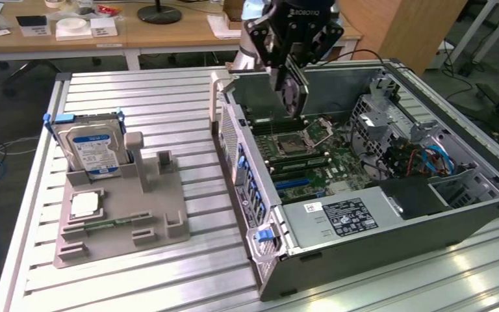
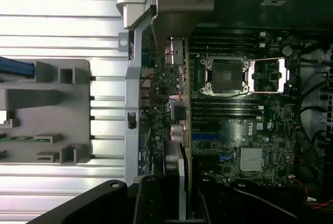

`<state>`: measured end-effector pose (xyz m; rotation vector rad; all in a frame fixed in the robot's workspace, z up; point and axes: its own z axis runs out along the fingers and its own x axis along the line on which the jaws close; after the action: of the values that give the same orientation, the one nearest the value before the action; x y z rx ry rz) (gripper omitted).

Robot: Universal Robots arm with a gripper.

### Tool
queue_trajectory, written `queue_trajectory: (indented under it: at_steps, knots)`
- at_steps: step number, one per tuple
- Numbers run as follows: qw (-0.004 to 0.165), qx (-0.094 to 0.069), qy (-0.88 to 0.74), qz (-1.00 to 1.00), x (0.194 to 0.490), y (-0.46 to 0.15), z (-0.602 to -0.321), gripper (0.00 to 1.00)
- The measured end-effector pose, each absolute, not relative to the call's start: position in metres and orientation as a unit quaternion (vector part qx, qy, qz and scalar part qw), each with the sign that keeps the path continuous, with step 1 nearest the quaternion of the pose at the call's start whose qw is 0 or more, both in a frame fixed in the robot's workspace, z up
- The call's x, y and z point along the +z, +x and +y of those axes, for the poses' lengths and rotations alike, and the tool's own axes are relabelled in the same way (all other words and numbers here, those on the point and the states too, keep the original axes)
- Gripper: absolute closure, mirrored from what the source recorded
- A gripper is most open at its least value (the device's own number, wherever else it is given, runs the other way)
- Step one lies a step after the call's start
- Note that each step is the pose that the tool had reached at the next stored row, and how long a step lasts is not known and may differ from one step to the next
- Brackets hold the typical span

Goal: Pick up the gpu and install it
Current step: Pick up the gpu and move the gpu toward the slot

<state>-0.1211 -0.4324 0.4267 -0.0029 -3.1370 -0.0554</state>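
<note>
We see our gripper (image 1: 288, 70), partly closed, clamping the gpu (image 1: 295, 97) on edge. It hangs directly beneath, long axis apparently horizontal, over the motherboard (image 1: 323, 170), beside the port-side wall of the case (image 1: 379, 250).

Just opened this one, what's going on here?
The robot arm's hand grips the gpu on edge, above the motherboard inside the open computer case. It looks not yet seated in a slot. The hard drive stands in the grey fixture beside the case.
</note>
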Motion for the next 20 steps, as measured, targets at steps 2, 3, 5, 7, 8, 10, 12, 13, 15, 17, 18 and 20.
queue_trajectory:
  at_steps: [2,3,5,7,8,10,12,13,15,17,18,20]
  knots:
    - [0.002,-0.018,-0.001,-1.0,0.427,-0.116,-0.432,0.72]
    - [0.002,-0.018,-0.001,-1.0,0.427,-0.113,-0.432,0.72]
    - [0.002,-0.018,-0.001,-1.0,0.427,-0.107,-0.432,0.72]
    - [0.002,-0.018,-0.001,-1.0,0.427,-0.102,-0.432,0.72]
    - [0.002,-0.018,-0.001,-1.0,0.427,-0.1,-0.432,0.72]
    - [0.002,-0.018,-0.001,-1.0,0.427,-0.092,-0.432,0.72]
    - [0.002,-0.018,-0.001,-1.0,0.427,-0.085,-0.432,0.72]
    - [0.002,-0.018,-0.001,-1.0,0.427,-0.082,-0.432,0.72]
    - [0.002,-0.018,-0.001,-1.0,0.427,-0.077,-0.432,0.72]
    - [0.002,-0.018,-0.001,-1.0,0.427,-0.072,-0.432,0.72]
    - [0.002,-0.018,-0.001,-1.0,0.427,-0.071,-0.432,0.72]
    - [0.002,-0.018,-0.001,-1.0,0.426,-0.067,-0.432,0.72]
